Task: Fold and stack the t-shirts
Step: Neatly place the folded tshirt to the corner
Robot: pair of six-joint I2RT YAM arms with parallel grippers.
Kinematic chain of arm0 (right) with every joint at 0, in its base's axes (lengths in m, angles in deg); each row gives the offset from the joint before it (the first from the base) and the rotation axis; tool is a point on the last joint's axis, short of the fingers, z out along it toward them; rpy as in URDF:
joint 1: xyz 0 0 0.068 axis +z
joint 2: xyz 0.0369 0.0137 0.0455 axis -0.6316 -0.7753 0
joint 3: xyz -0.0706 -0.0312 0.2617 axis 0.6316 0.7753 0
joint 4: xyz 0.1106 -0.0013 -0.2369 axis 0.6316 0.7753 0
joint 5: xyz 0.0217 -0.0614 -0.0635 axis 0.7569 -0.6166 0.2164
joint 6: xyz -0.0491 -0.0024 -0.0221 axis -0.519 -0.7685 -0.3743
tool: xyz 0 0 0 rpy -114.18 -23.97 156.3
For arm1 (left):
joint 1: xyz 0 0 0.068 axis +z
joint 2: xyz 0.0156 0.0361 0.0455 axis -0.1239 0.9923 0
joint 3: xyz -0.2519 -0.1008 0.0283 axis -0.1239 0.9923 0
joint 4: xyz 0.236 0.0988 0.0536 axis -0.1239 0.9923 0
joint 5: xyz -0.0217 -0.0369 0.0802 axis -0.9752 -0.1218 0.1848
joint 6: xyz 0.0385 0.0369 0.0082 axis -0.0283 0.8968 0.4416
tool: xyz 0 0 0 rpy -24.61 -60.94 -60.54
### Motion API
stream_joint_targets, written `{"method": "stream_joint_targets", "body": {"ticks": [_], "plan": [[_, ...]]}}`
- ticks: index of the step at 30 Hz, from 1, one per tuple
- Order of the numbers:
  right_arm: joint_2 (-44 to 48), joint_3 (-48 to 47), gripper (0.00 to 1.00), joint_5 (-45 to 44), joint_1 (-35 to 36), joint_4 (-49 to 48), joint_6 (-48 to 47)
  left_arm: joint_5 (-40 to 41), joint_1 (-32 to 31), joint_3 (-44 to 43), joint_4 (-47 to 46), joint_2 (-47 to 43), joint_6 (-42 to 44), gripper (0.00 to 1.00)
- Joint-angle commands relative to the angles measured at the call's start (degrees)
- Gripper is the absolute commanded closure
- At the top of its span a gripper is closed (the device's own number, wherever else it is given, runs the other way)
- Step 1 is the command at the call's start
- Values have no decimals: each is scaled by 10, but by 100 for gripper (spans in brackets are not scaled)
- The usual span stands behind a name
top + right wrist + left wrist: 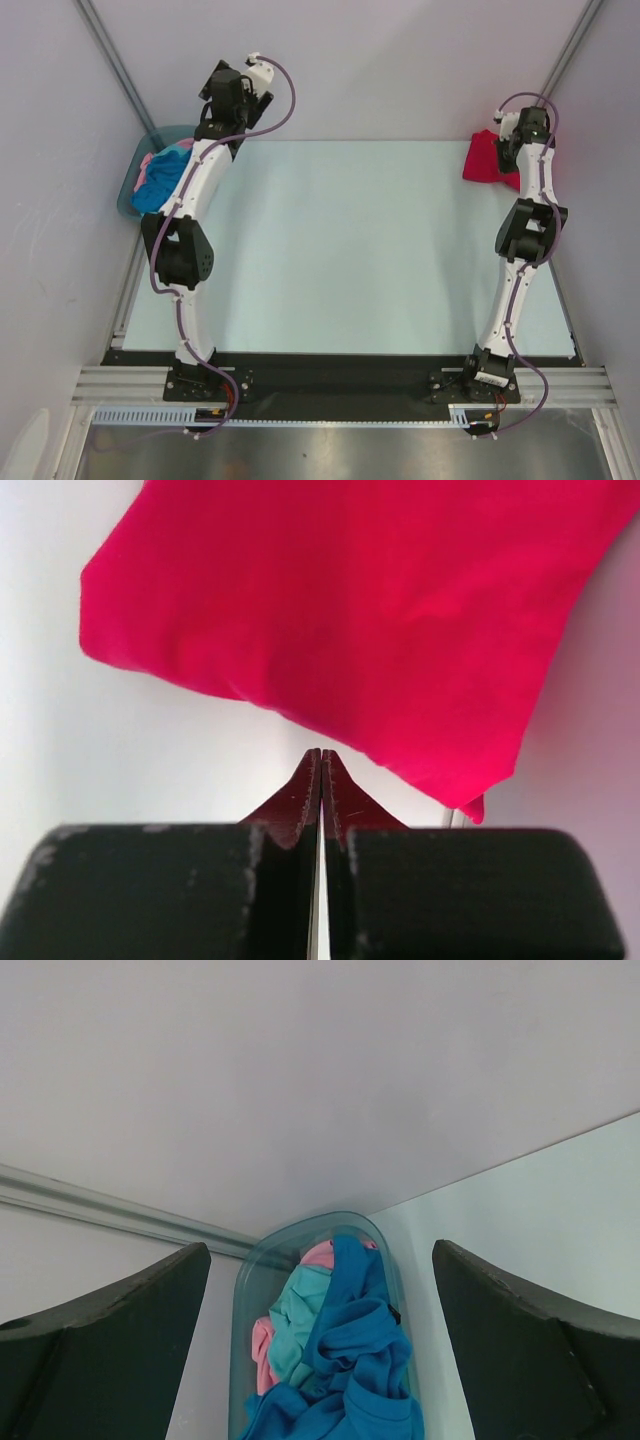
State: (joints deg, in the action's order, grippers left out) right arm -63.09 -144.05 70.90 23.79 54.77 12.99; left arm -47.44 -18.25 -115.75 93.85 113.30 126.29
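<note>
Left fingers spread wide apart, holding nothing, aimed toward the grey-teal tub at the upper left of the overhead view. Right fingers pressed together, tips at the near edge of the crimson t-shirt; cannot tell whether any cloth is pinched between them. That shirt lying at the upper right of the overhead view, close to the right wall.

Heaped in the tub, a turquoise-blue t-shirt over a pale pink t-shirt and a mint-green cloth, all tangled. Probably light, limp and floppy, likely to sag and drag neighbours along. Best pinched at a free edge or a raised fold on top of the heap, most likely the blue one first.

Tub wall and corner walls crowding the left approach. Pale bench stretching between the arms.
</note>
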Motion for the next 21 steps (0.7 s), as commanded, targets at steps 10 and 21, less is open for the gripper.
{"method": "stream_joint_targets", "body": {"ticks": [10, 21], "plan": [[-58, -27, 100, -78, -4, -60, -35, -7, -1, 3, -12, -15, -6, 0], [-81, -8, 100, -115, -9, -57, -52, -4, -1, 16, -12, -27, 9, 0]]}}
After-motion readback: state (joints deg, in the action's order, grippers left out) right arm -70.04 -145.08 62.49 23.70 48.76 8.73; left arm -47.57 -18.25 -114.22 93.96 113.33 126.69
